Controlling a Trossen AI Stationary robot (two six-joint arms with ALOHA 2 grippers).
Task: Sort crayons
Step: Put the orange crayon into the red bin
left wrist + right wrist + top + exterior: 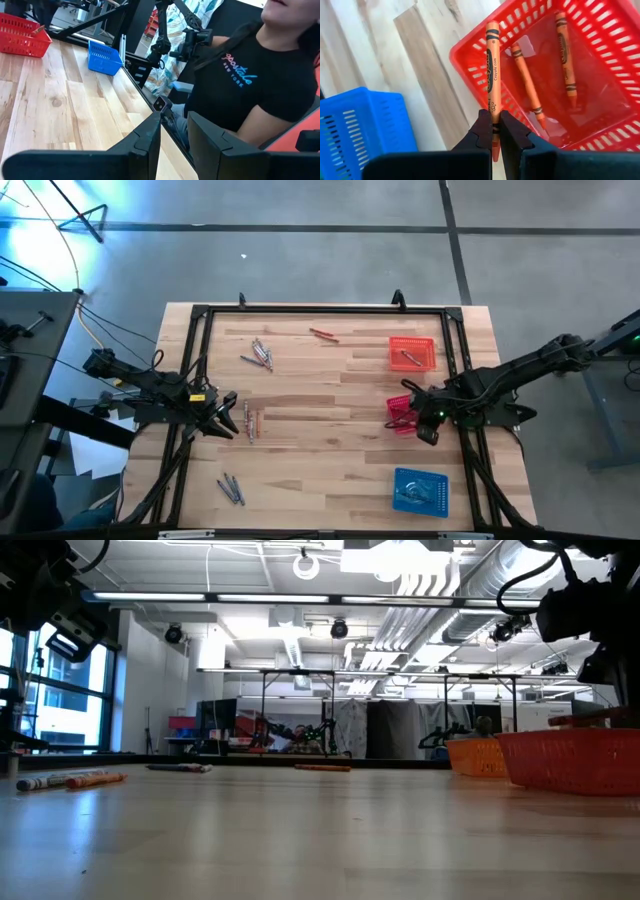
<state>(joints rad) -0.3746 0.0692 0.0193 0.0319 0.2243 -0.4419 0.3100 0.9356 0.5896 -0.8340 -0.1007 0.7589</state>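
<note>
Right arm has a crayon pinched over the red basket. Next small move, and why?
Probably open the right gripper and drop it. It is shut on an orange crayon hanging at the rim of the red basket, where two more orange crayons lie. A slight nudge inward first would keep it off the rim.

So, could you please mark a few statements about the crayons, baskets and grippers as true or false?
1. The right gripper is shut on an orange crayon. True.
2. The red basket below it is empty. False: two orange crayons lie in it.
3. The left gripper holds a crayon. False: nothing is between its open fingers.
4. The blue basket sits on the right arm's side. True.
</note>
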